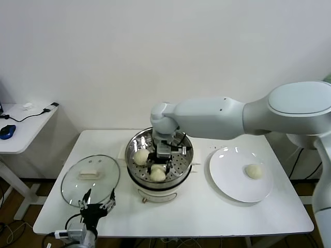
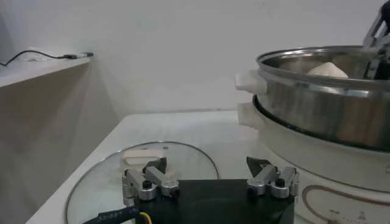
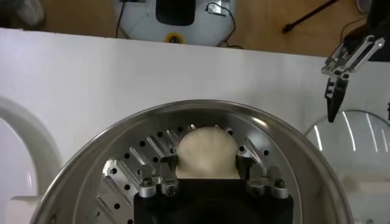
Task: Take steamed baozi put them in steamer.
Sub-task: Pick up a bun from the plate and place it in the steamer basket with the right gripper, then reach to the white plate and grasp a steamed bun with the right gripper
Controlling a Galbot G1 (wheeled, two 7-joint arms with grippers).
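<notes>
The white table carries the steamer, a plate and a glass lid. Right gripper sits inside the steamer, fingers parted around a baozi; another baozi lies beside it, and one baozi rests on the plate. Left gripper is parked wide beside the lid.

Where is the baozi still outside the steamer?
In the head view, one baozi lies alone on the white plate, on the table right of the steamer.

No readable text, labels or numbers anywhere — cable print too faint
</notes>
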